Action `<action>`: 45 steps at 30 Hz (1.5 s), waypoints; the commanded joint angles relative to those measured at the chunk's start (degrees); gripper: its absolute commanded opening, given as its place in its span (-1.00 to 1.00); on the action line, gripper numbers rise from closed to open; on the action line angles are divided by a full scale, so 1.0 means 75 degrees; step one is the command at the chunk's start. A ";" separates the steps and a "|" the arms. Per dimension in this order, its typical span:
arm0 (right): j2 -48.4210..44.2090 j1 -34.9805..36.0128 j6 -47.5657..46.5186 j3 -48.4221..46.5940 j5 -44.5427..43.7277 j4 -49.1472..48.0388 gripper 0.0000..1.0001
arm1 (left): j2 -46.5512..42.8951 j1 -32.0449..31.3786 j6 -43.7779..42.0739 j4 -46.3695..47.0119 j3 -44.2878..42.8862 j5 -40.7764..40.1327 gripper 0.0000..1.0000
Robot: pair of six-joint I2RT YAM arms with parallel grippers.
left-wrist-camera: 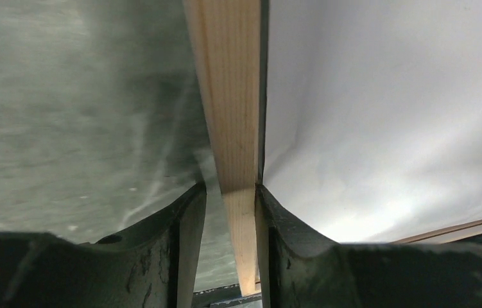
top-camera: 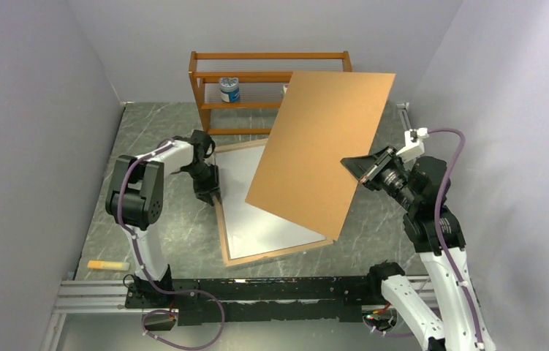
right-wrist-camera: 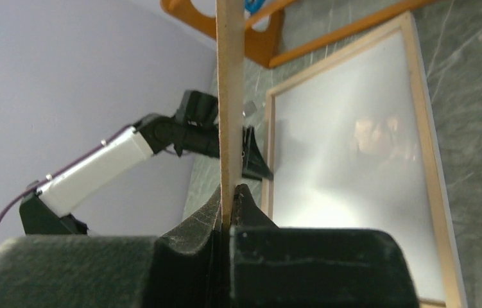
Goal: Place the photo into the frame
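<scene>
The frame [top-camera: 221, 228] lies flat on the table with its light wood back rim up. A glossy white surface [top-camera: 256, 212] fills it; I cannot tell whether that is the pane or the photo. My left gripper [top-camera: 209, 193] stands over the frame's left rim [left-wrist-camera: 232, 96]. Its jaws [left-wrist-camera: 230, 187] are open, the right one touching the rim and the left one a small gap away. My right gripper [top-camera: 352, 167] is shut on the right edge of the flat brown backing board [top-camera: 322, 146]. It holds the board tilted above the frame's right half. The board shows edge-on in the right wrist view [right-wrist-camera: 228, 96].
An orange wooden shelf rack [top-camera: 205, 88] stands at the back with a white and blue jar [top-camera: 229, 89] on it. A yellow-orange stick [top-camera: 107, 265] lies near the left arm's base. Walls close in on left, right and back.
</scene>
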State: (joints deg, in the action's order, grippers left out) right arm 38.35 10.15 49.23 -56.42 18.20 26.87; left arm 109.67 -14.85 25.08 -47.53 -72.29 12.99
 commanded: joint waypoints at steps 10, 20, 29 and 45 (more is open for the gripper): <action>0.0755 -0.0018 -0.0281 0.0351 0.2343 -0.1176 -1.00 | -0.0079 0.0606 -0.0539 -0.0158 -0.0613 0.0274 0.14; 0.1380 -0.0017 -0.0393 -0.0110 0.2728 -0.0758 -1.00 | -0.1820 0.0772 -0.0096 -0.0353 -0.0531 -0.0941 0.64; 0.1633 0.0006 0.0634 -0.0118 0.3701 -0.2621 -1.00 | -0.3853 0.1240 0.0484 0.0797 -0.0779 0.2270 0.75; 0.2131 0.0017 0.2295 -0.0036 0.5254 -0.4877 -1.00 | -0.4367 0.1504 0.2763 0.4309 -0.1020 0.7661 0.25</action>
State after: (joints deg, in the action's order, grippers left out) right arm 53.89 10.17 62.00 -54.39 52.53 0.69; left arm 79.33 -4.29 40.10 -25.02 -78.24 60.75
